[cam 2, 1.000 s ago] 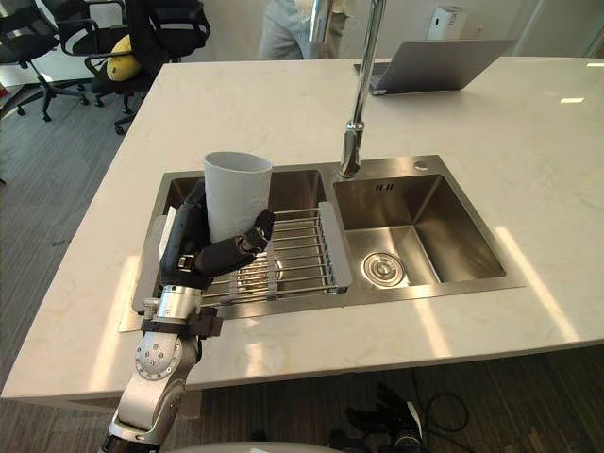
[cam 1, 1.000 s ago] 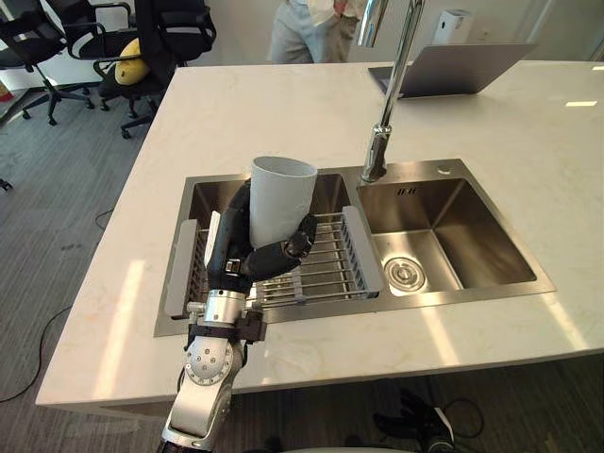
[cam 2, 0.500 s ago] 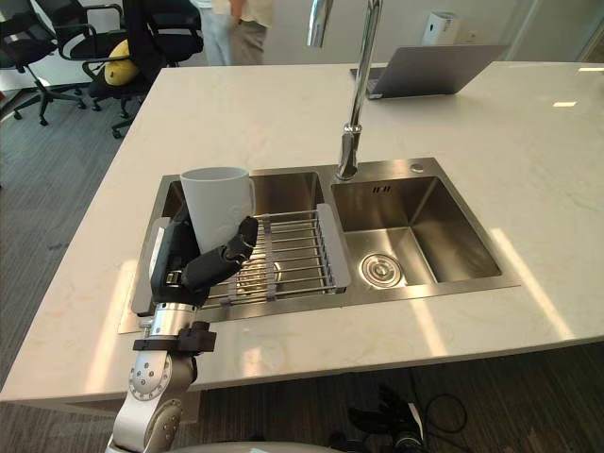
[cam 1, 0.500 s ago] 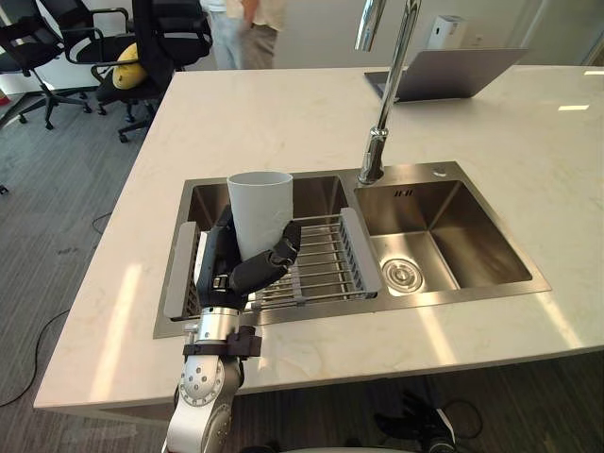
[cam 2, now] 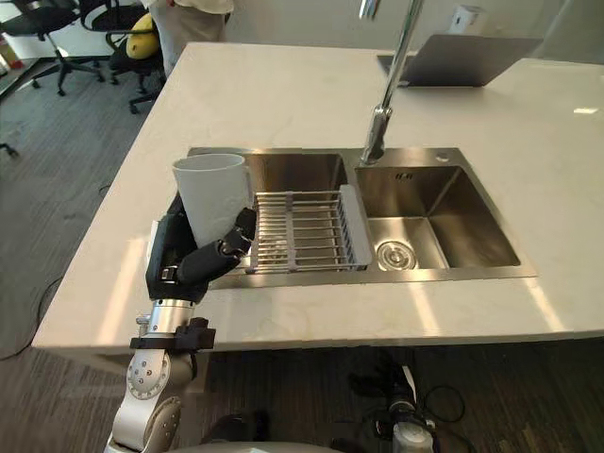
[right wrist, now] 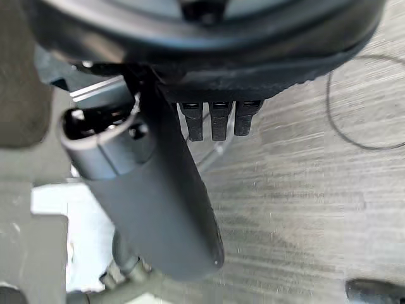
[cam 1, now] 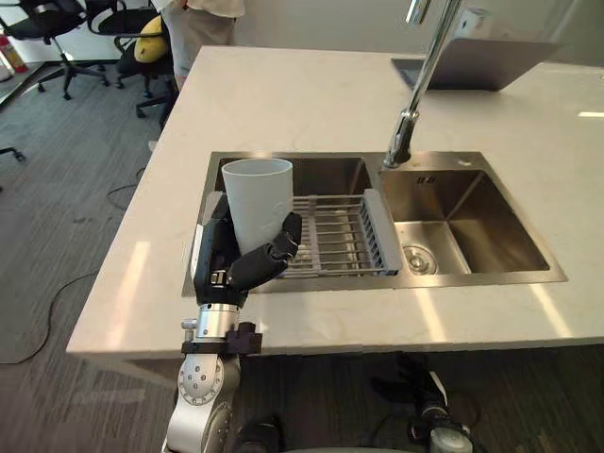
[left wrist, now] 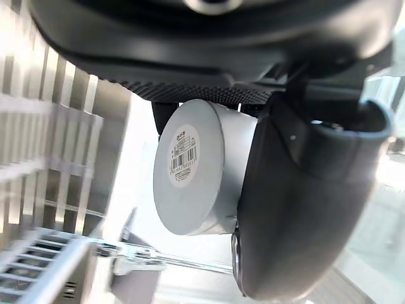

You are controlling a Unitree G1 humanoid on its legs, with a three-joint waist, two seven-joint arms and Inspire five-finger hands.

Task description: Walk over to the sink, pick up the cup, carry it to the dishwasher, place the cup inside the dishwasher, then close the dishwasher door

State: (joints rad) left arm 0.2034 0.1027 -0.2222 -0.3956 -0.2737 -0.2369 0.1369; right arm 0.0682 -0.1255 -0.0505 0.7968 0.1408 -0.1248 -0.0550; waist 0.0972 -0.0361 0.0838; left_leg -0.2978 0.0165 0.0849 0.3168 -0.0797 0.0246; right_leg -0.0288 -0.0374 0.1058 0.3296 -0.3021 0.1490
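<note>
A pale grey cup (cam 1: 257,198) stands upright in my left hand (cam 1: 241,269), held in the air above the left end of the steel sink (cam 1: 377,281). The fingers wrap its far side and the thumb crosses its front. In the left wrist view the cup's base (left wrist: 196,171) with a small label faces the camera, the thumb (left wrist: 297,209) pressed against its side. My right hand (right wrist: 158,209) hangs low over grey floor, thumb extended and fingers relaxed, holding nothing.
A wire drying rack (cam 1: 330,236) spans the left basin; the right basin (cam 1: 462,226) has a drain. A tall faucet (cam 1: 415,104) rises behind the sink. A laptop (cam 1: 491,61) lies on the white counter (cam 1: 302,104). A person (cam 1: 203,19) and office chairs (cam 1: 57,19) are beyond the far left corner.
The view has shifted as I move. My left hand has carried the cup from over the rack towards the sink's left rim. The person has walked left behind the counter.
</note>
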